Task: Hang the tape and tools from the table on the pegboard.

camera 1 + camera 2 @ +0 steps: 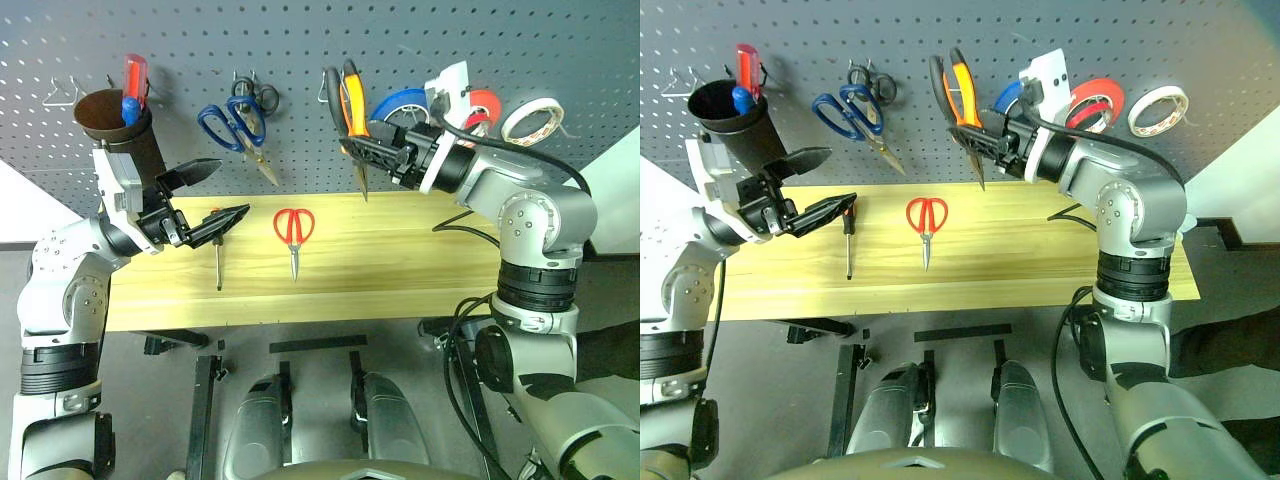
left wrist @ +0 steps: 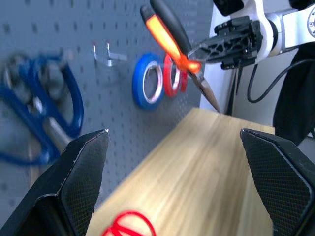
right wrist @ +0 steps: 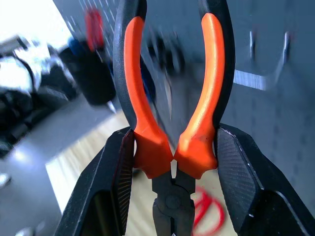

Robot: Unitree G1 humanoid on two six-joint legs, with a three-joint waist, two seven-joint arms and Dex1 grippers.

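Note:
My right gripper (image 1: 362, 152) is shut on the pliers (image 1: 350, 100), just above their joint. The orange-and-black handles point up and the nose down, close in front of the pegboard (image 1: 420, 40). A red ring of tape (image 1: 1098, 100) hangs on the board behind my right wrist. The red-handled scissors (image 1: 293, 230) and the small screwdriver (image 1: 218, 262) lie flat on the table (image 1: 400, 270). My left gripper (image 1: 215, 195) hovers open above the table's left part, over the screwdriver's handle end, with nothing between its fingers.
On the board hang blue-handled scissors (image 1: 235, 125), small black scissors (image 1: 260, 95), a blue roll (image 1: 400, 105) and a white roll (image 1: 532, 120). A dark cup (image 1: 115, 125) at the left holds a red-and-blue screwdriver (image 1: 133, 85). A bare wire hook (image 1: 62, 95) sits at the far left.

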